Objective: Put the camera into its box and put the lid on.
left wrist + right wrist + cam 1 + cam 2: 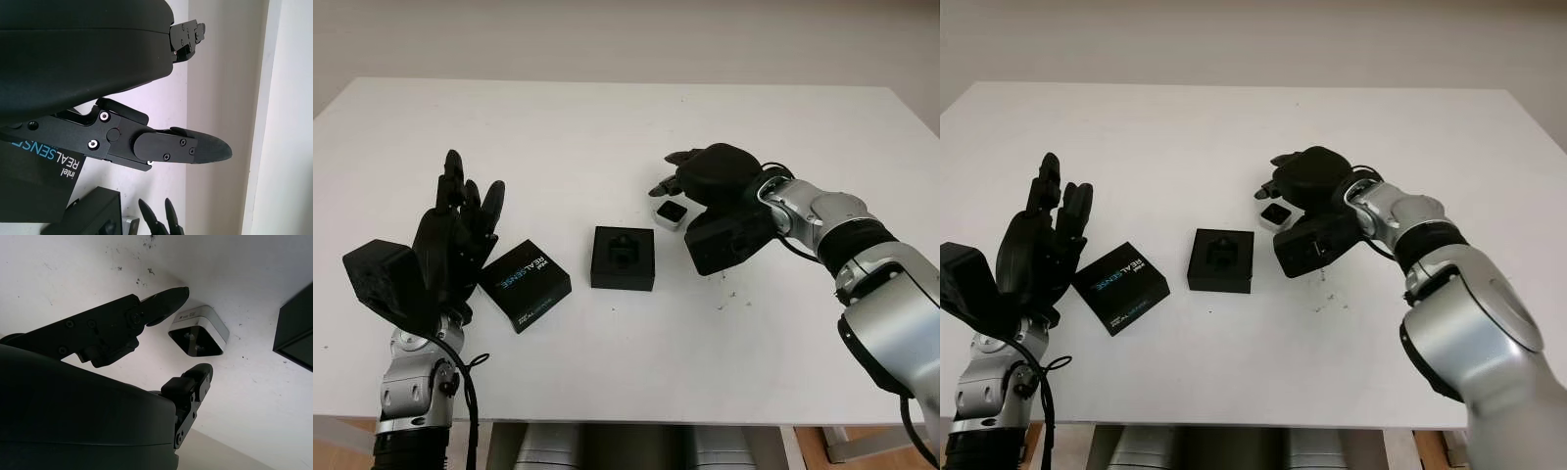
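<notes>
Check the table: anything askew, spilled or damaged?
Nothing damaged. The lid lies skewed beside the open box. The camera sits on the table under the right hand, which is open around it. A few dark specks dot the table nearby. The left hand is open, raised.

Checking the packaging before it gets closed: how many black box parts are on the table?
2. The open box sits at the table's centre, with the printed lid to its left, beside the open left hand. The small camera lies under the open right hand.

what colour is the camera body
Silver shell with a black face; the camera shows best in the right wrist view, between the right hand's fingers.
</notes>
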Controlling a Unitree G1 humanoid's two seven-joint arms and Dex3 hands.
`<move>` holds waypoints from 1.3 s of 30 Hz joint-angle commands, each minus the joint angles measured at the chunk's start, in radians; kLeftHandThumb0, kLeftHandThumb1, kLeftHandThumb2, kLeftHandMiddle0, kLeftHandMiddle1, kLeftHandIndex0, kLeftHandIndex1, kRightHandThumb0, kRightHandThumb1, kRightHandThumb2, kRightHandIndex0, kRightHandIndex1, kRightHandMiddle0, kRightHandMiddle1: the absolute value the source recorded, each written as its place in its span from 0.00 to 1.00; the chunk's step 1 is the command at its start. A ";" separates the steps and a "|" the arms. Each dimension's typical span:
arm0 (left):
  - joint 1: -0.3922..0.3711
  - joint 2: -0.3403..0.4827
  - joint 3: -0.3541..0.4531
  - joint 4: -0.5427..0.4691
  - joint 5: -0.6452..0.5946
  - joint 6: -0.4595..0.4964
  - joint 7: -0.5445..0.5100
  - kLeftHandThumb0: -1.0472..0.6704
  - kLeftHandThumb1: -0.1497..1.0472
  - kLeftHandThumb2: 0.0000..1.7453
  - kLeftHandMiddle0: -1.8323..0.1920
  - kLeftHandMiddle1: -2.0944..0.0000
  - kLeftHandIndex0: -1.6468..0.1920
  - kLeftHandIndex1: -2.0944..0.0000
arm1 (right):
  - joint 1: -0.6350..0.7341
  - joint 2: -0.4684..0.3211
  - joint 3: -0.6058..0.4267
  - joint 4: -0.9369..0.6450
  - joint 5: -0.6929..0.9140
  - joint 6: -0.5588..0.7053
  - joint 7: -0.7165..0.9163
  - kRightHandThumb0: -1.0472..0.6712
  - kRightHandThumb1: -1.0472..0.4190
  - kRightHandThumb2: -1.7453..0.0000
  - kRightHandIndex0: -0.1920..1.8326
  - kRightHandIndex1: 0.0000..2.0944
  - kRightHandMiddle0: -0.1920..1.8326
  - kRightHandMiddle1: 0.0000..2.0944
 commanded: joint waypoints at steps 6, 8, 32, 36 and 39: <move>0.016 0.000 0.003 -0.026 -0.004 0.005 -0.001 0.24 1.00 0.15 1.00 0.98 0.99 0.97 | 0.006 0.011 0.016 0.006 -0.012 0.016 -0.006 0.40 0.11 0.97 0.23 0.03 0.41 0.04; 0.018 0.000 0.003 -0.026 -0.003 0.003 -0.001 0.24 1.00 0.15 1.00 0.98 0.99 0.97 | 0.006 0.011 0.017 0.006 -0.012 0.017 -0.004 0.41 0.11 0.97 0.23 0.03 0.41 0.04; 0.020 0.000 0.004 -0.028 -0.010 0.009 -0.006 0.24 1.00 0.14 1.00 0.98 0.99 0.97 | 0.017 -0.009 -0.005 0.014 0.016 0.004 -0.037 0.41 0.08 0.97 0.28 0.03 0.39 0.42; 0.020 0.000 0.001 -0.029 -0.006 0.010 -0.004 0.24 1.00 0.14 1.00 0.98 0.99 0.97 | 0.021 -0.019 -0.015 0.013 0.024 -0.005 -0.038 0.42 0.08 0.97 0.28 0.03 0.38 0.43; 0.019 0.000 0.000 -0.031 -0.005 0.013 -0.001 0.24 1.00 0.15 1.00 0.98 0.99 0.97 | 0.023 -0.024 -0.031 0.014 0.043 0.003 -0.011 0.42 0.08 0.97 0.28 0.03 0.37 0.44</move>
